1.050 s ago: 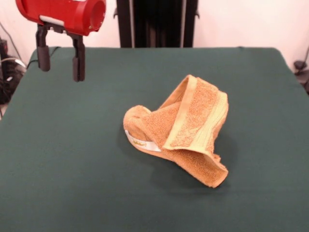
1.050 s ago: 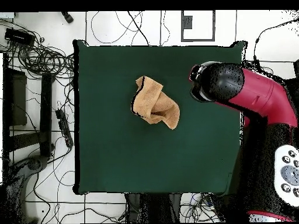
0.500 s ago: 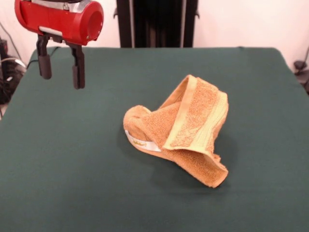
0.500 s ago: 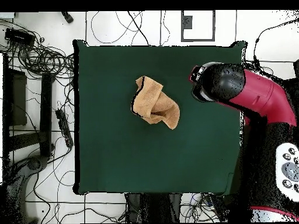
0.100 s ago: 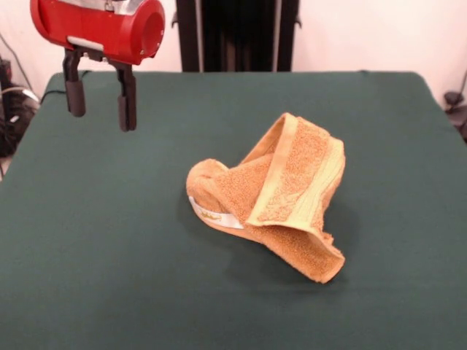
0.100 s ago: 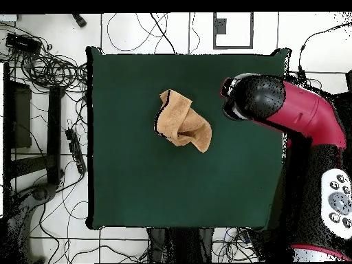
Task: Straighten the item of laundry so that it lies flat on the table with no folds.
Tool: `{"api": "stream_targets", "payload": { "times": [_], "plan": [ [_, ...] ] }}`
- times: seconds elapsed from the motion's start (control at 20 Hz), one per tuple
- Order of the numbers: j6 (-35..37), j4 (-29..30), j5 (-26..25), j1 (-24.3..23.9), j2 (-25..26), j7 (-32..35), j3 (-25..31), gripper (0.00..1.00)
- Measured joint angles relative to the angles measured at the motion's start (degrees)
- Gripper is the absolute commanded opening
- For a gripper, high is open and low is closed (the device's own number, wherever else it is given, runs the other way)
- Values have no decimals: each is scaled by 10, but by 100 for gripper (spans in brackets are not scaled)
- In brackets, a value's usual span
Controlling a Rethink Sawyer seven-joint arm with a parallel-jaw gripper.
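Note:
The item of laundry [image 5: 273,195] is an orange-tan terry towel, crumpled and folded over itself near the middle of the table [image 5: 109,240]. A paler woven band runs along its raised fold, and a white label shows at its lower left edge. From above, the towel [image 6: 181,122] is a bunched heap on the green table [image 6: 137,185]. My gripper [image 5: 100,109] hangs open above the table's far left part in the front view, well apart from the towel, with nothing between its two black fingers. In the overhead view the arm's black end covers the gripper.
Black pedestal posts [image 5: 233,35] stand behind the table's far edge. Cables [image 6: 48,69] and dark equipment lie on the floor beside the table in the overhead view. Green cloth surrounds the towel on all sides.
The gripper has shifted slightly rightward in the front view and stayed open. The towel has not moved.

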Motion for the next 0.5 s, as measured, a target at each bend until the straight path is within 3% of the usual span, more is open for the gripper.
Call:
{"api": "stream_targets", "payload": {
  "times": [0.5],
  "plan": [
    [-27, 53, 19, 10, -12, 0, 17, 100]
  ]
}}
